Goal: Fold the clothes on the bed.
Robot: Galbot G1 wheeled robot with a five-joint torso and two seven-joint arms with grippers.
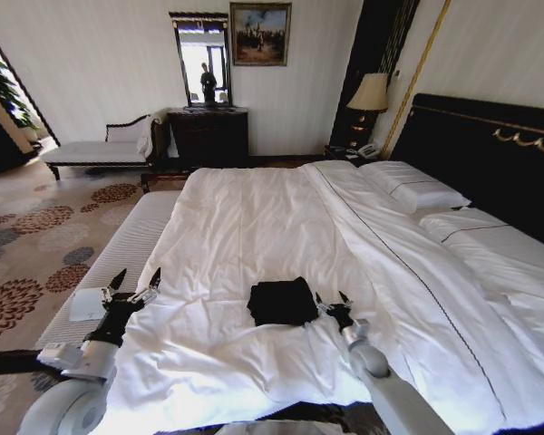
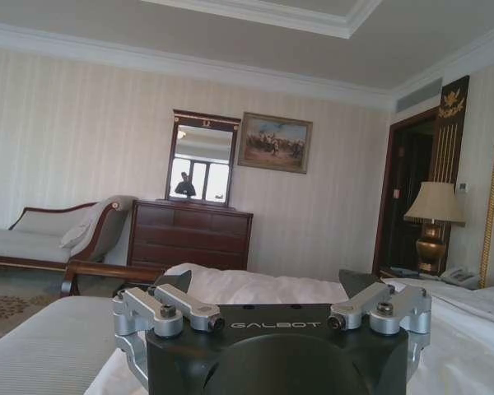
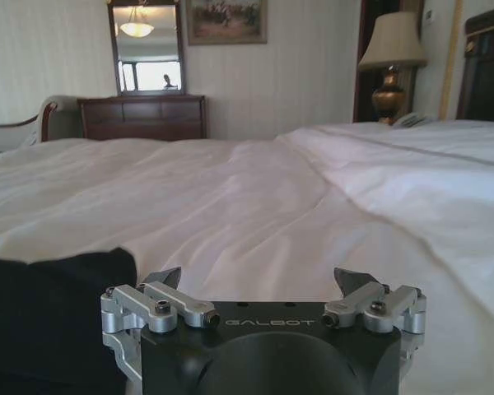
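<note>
The clothes [image 1: 283, 302] are a black fabric bundle, roughly square, lying on the white bed [image 1: 254, 217] near its front edge. My right gripper [image 1: 331, 302] is open, low over the duvet just right of the bundle and apart from it. In the right wrist view the black fabric [image 3: 49, 304] lies beside that open gripper [image 3: 259, 278]. My left gripper [image 1: 134, 283] is open and empty at the bed's left edge, well left of the clothes. In the left wrist view that gripper [image 2: 267, 284] points across the bed toward the far wall.
A pale bench [image 1: 118, 254] runs along the bed's left side with a white card [image 1: 88, 304] on it. Pillows [image 1: 412, 186] and the black headboard [image 1: 490, 145] are on the right. A dark dresser [image 1: 208, 136], chaise [image 1: 100, 149] and lamp [image 1: 370, 95] stand by the far wall.
</note>
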